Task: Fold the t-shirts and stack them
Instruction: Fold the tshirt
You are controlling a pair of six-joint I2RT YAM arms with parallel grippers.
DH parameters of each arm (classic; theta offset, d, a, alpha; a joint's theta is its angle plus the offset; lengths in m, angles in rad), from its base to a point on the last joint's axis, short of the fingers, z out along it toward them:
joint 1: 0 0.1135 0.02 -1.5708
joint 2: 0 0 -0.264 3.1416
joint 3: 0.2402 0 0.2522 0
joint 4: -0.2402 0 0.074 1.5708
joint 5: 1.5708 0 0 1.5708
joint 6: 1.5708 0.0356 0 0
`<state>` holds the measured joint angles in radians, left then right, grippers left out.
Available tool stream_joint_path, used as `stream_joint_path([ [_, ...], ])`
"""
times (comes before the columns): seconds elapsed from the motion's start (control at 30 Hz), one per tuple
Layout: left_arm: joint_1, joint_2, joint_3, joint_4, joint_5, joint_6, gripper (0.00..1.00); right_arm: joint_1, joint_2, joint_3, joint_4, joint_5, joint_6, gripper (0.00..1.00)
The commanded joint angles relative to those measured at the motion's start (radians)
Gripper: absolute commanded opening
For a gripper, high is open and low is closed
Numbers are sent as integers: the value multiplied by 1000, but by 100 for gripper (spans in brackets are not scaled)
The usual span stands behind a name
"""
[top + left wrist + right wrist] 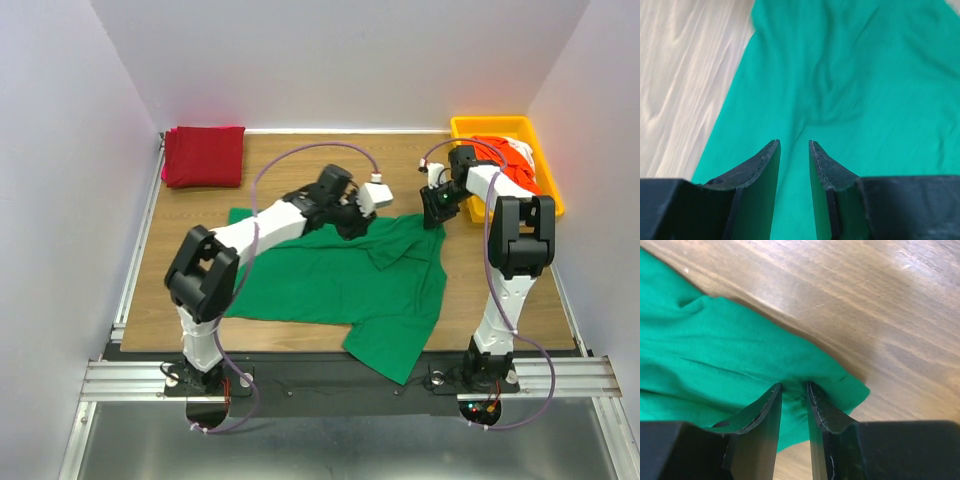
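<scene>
- Table (200,210): the green shirt (330,285) lies spread across its middle, one end over the near edge.
- Red shirt (204,156): folded, far left corner.
- Right claw (793,386): clamped on the green shirt's edge.
- Left claw (793,145): jaws narrowly apart at the green shirt; cannot tell if pinching.

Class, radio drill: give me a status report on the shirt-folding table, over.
Right claw pinching green shirt edge. Left claw narrow over same shirt, grip unclear. Red shirt folded, far-left corner. Nothing in the way.
</scene>
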<state>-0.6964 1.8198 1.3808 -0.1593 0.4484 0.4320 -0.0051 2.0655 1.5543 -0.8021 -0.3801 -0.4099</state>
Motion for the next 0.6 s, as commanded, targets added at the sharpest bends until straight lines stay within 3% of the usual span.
stream_joint_path([
  [0.0, -92, 102, 115, 98, -134, -143, 41, -21, 2, 6, 69, 35, 31, 33],
  [0.2, -190, 242, 259, 139, -162, -210, 43, -22, -2, -5, 67, 15, 37, 33],
  [0.43, -261, 329, 325, 182, -197, -222, 44, -26, -16, -17, 69, 7, 39, 33],
  [0.47, -265, 335, 331, 184, -204, -225, 45, -26, -18, -17, 69, 7, 39, 33],
  [0.5, -267, 345, 348, 184, -208, -225, 52, -26, -19, -19, 69, 7, 39, 33],
  [0.57, -273, 364, 366, 184, -224, -217, 52, -27, -21, -17, 69, 3, 39, 33],
])
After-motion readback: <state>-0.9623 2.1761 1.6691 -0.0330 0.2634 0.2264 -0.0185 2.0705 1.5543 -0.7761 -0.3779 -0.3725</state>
